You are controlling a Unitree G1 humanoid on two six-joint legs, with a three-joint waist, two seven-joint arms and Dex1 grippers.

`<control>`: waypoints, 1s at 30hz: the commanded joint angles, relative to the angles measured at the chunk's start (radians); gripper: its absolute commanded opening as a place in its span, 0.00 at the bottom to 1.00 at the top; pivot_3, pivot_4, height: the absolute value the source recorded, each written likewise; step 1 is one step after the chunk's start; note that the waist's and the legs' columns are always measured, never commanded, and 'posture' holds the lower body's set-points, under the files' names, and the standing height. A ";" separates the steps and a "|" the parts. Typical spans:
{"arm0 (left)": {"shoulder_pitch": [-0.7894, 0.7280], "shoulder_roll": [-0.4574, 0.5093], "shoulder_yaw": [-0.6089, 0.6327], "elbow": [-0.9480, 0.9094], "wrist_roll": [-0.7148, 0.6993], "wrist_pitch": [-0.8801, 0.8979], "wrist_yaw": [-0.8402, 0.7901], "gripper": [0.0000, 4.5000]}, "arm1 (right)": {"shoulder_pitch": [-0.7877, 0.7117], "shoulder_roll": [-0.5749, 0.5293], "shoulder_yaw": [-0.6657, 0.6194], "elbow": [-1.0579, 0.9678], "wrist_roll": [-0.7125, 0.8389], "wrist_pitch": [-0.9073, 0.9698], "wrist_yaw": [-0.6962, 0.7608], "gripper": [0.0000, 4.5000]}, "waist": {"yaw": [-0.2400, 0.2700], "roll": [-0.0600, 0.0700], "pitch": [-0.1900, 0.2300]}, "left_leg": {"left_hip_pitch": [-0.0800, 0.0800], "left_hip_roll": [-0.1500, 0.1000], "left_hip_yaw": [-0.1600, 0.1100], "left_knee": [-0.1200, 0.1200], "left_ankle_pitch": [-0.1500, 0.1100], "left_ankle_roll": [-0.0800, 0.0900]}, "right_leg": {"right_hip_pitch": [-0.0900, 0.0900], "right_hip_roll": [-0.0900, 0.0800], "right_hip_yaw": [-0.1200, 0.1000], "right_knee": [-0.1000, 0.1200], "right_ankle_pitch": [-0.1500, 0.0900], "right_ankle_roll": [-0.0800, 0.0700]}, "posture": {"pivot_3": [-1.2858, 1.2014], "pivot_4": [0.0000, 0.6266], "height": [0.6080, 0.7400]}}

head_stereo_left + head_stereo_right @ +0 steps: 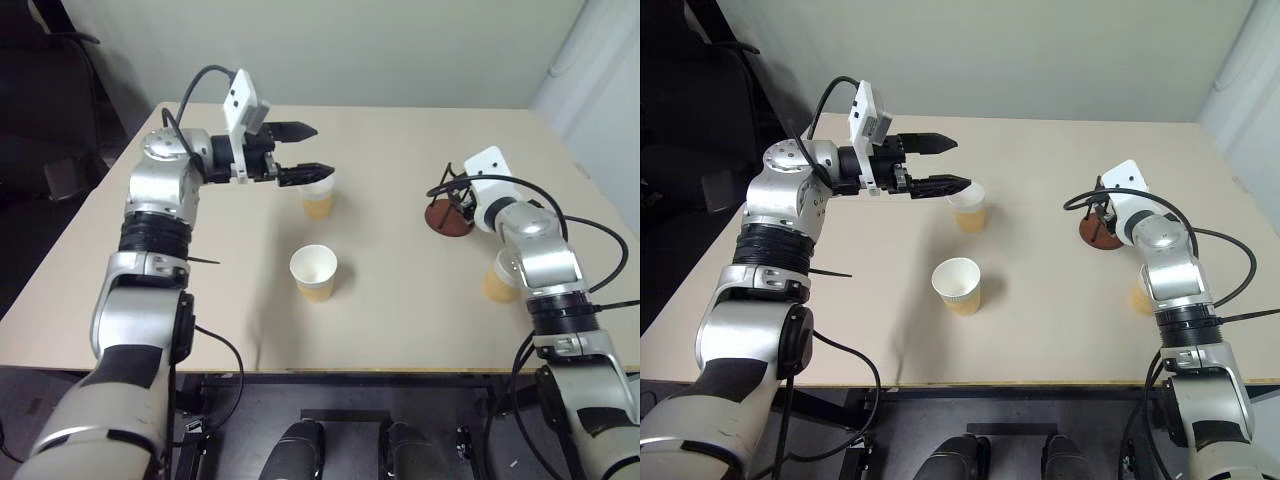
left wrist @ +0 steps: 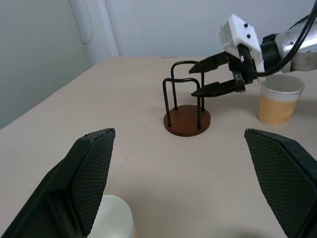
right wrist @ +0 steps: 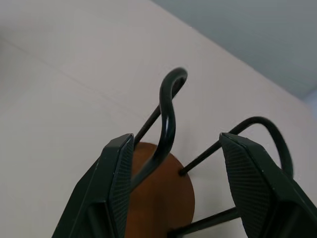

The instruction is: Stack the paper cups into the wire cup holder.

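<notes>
Across the middle of both head views stretched a pale beige tabletop, with a light grey wall behind it and a dark chair in the upper left corner. Right of centre stood the wire cup holder, a reddish-brown disc base with thin black wire loops rising straight up, its long axis vertical. Three tan-orange tapered paper cups with white rims stood upright, mouths up: one at centre, one just above it, and one at the right beside the right arm. At the upper left, the left pincer hovered level over the upper cup, spread wide and empty. The right pincer was spread around the holder's loops, gripping nothing.
</notes>
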 commanded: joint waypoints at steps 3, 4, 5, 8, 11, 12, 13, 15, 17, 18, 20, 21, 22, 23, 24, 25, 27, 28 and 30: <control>-0.036 0.007 0.019 -0.014 -0.005 -0.014 0.001 0.99 | -0.042 0.003 0.004 -0.003 -0.019 -0.022 0.003 0.61 | 0.000 0.000 0.000 | 0.000 0.000 0.000 0.000 0.000 0.000 | 0.000 0.000 0.000 0.000 0.000 0.000 | 0.52 0.24 1.00; -0.036 0.008 0.020 -0.015 -0.005 -0.013 0.002 0.99 | -0.044 0.004 0.006 -0.001 -0.020 -0.022 0.003 0.61 | 0.000 0.000 0.000 | 0.000 0.000 0.000 0.000 0.000 0.000 | 0.000 0.000 0.000 0.000 0.000 0.000 | 0.52 0.24 1.00; -0.035 0.008 0.020 -0.015 -0.005 -0.013 0.002 0.99 | -0.046 0.006 0.007 0.000 -0.020 -0.022 0.005 0.61 | 0.000 0.000 0.000 | 0.000 0.000 0.000 0.000 0.000 0.000 | 0.000 0.000 0.000 0.000 0.000 0.000 | 0.52 0.24 1.00; -0.034 0.009 0.019 -0.016 -0.005 -0.013 0.002 1.00 | -0.051 0.010 0.008 0.001 -0.022 -0.023 0.010 0.41 | 0.000 0.000 0.000 | 0.000 0.000 0.000 0.000 0.000 0.000 | 0.000 0.000 0.000 0.000 0.000 0.000 | 0.52 0.24 1.00; -0.036 0.010 0.018 -0.011 -0.003 -0.015 0.000 1.00 | -0.055 0.010 0.008 -0.004 -0.021 -0.020 0.022 0.17 | 0.000 0.000 0.000 | 0.000 0.000 0.000 0.000 0.000 0.000 | 0.000 0.000 0.000 0.000 0.000 0.000 | 0.52 0.24 1.00; -0.037 0.010 0.018 -0.008 -0.002 -0.016 -0.001 1.00 | -0.056 0.008 0.007 -0.005 -0.021 -0.018 0.026 0.09 | 0.000 0.000 0.000 | 0.000 0.000 0.000 0.000 0.000 0.000 | 0.000 0.000 0.000 0.000 0.000 0.000 | 0.52 0.24 1.00; -0.038 0.010 0.016 -0.005 0.000 -0.019 -0.002 1.00 | -0.056 0.004 0.005 -0.009 -0.019 -0.015 0.033 0.01 | 0.000 0.000 0.000 | 0.000 0.000 0.000 0.000 0.000 0.000 | 0.000 0.000 0.000 0.000 0.000 -0.001 | 0.52 0.24 1.00; -0.043 0.011 0.014 0.003 0.003 -0.024 -0.006 1.00 | -0.054 -0.004 0.001 -0.021 -0.013 -0.006 0.055 0.00 | 0.001 0.000 0.000 | 0.000 0.000 0.000 0.000 0.000 0.000 | 0.000 0.000 0.000 0.000 0.000 -0.001 | 0.52 0.24 1.00; -0.049 0.011 0.013 0.012 0.006 -0.028 -0.009 1.00 | -0.050 -0.010 0.000 -0.036 -0.008 0.004 0.078 0.00 | 0.001 0.000 0.000 | 0.000 0.000 0.000 0.000 0.000 0.000 | 0.000 0.000 0.000 0.000 -0.001 -0.001 | 0.52 0.24 1.00; -0.052 0.012 0.012 0.018 0.007 -0.029 -0.012 1.00 | -0.043 -0.019 -0.001 -0.056 0.001 0.014 0.105 0.00 | 0.000 0.000 0.000 | -0.001 0.000 0.000 0.000 0.000 0.000 | 0.000 0.000 0.000 0.000 -0.001 -0.001 | 0.52 0.24 1.00; -0.058 0.013 0.011 0.028 0.011 -0.034 -0.018 1.00 | -0.033 -0.034 -0.003 -0.092 0.015 0.034 0.148 0.00 | 0.001 0.000 0.000 | -0.001 0.000 0.000 0.000 0.000 0.000 | 0.000 0.000 0.000 -0.001 -0.001 -0.001 | 0.52 0.24 1.00; -0.062 0.014 0.010 0.036 0.014 -0.037 -0.022 1.00 | -0.024 -0.049 -0.007 -0.132 0.041 0.060 0.195 0.00 | 0.000 0.000 0.000 | -0.001 0.000 0.000 0.000 0.000 0.000 | 0.000 0.000 0.000 -0.001 -0.001 -0.001 | 0.52 0.24 1.00; -0.065 0.014 0.009 0.042 0.017 -0.040 -0.025 1.00 | -0.018 -0.059 -0.010 -0.160 0.059 0.080 0.226 0.00 | 0.000 0.000 0.000 | -0.001 0.000 0.000 0.000 -0.001 0.000 | 0.000 0.000 0.000 -0.001 -0.001 -0.001 | 0.52 0.24 1.00; -0.070 0.016 0.008 0.051 0.021 -0.043 -0.029 1.00 | -0.009 -0.075 -0.018 -0.211 0.099 0.120 0.277 0.00 | 0.001 0.000 0.000 | -0.001 0.000 0.000 0.000 -0.001 0.000 | 0.000 0.000 0.000 -0.002 -0.001 -0.002 | 0.52 0.24 1.00; -0.074 0.017 0.008 0.058 0.023 -0.045 -0.033 1.00 | -0.004 -0.086 -0.023 -0.245 0.127 0.150 0.310 0.00 | 0.000 0.000 0.000 | -0.002 0.000 0.000 0.000 -0.001 0.000 | -0.001 0.000 0.000 -0.002 -0.001 -0.002 | 0.52 0.24 1.00; -0.079 0.018 0.006 0.068 0.026 -0.049 -0.038 1.00 | 0.003 -0.107 -0.030 -0.297 0.167 0.191 0.357 0.00 | 0.000 0.000 0.000 | -0.002 0.000 0.000 -0.001 -0.001 0.000 | -0.001 0.000 0.000 -0.002 -0.001 -0.002 | 0.52 0.24 1.00; -0.090 0.020 0.004 0.087 0.031 -0.058 -0.045 1.00 | 0.011 -0.143 -0.043 -0.380 0.235 0.260 0.427 0.00 | 0.000 0.000 0.000 | -0.004 0.000 0.000 -0.001 -0.001 -0.001 | -0.002 0.000 0.000 -0.004 -0.002 -0.003 | 0.52 0.24 1.00; -0.095 0.019 0.003 0.096 0.032 -0.062 -0.048 1.00 | 0.014 -0.162 -0.050 -0.418 0.268 0.292 0.459 0.00 | 0.000 0.000 0.000 | -0.004 0.000 0.000 -0.001 0.001 -0.003 | -0.002 0.000 0.000 -0.004 -0.002 -0.003 | 0.52 0.24 1.00; -0.102 0.018 0.002 0.110 0.035 -0.068 -0.053 1.00 | 0.018 -0.190 -0.055 -0.461 0.310 0.329 0.490 0.00 | 0.000 0.000 0.000 | -0.005 0.000 0.000 -0.001 0.003 -0.007 | -0.002 0.001 0.000 -0.006 -0.003 -0.003 | 0.52 0.24 1.00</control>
